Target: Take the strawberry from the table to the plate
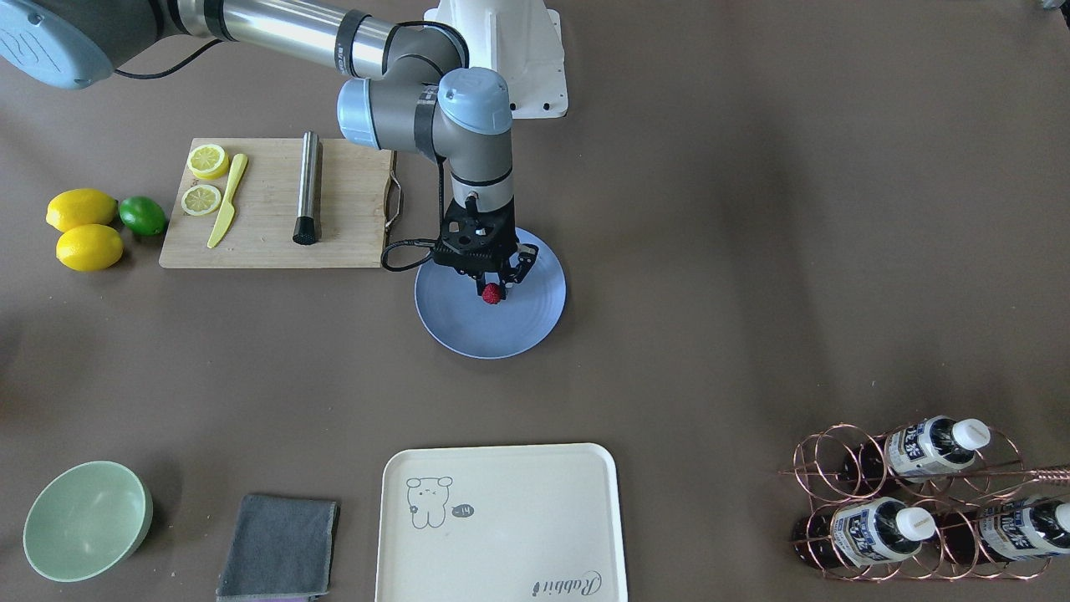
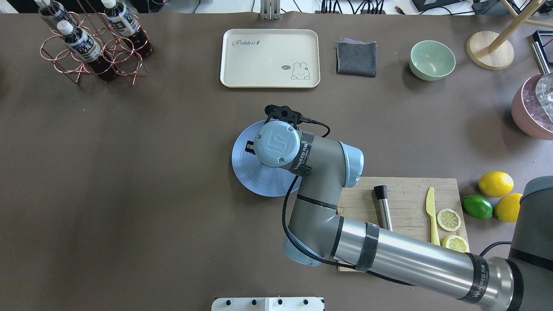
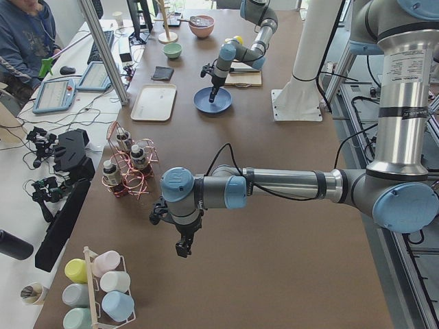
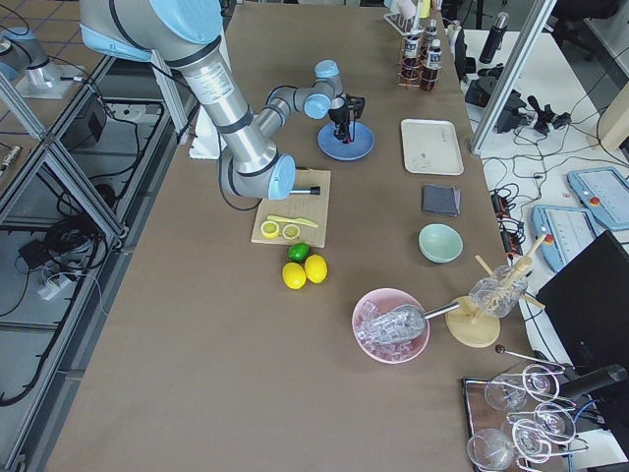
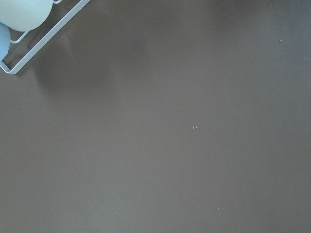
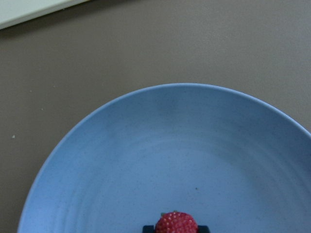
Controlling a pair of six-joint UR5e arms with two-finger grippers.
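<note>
– Strawberry [image 1: 492, 293] sits pinched tight in the right fingers [image 1: 508, 281], dead centre over the plate [image 1: 535, 326]!
– Is it touching the plate?
– Can't tell from these angles. On the right wrist camera it peeks in at 6 o'clock, with the blue rings spreading out beyond it.
– And the neighbours?
– Front camera: the cutting board [image 1: 351, 217] is just beside the plate at its 10 o'clock. The cream tray [image 1: 501, 535] is well apart at 6 o'clock, and both lie on the surface [image 1: 752, 251].
– What about the left fingers [image 3: 183, 248]?
– Far down the other end, hanging above the surface near a bottle rack [image 3: 127, 168]. They're seen only from the side, so clenched or released, I can't tell.
</note>
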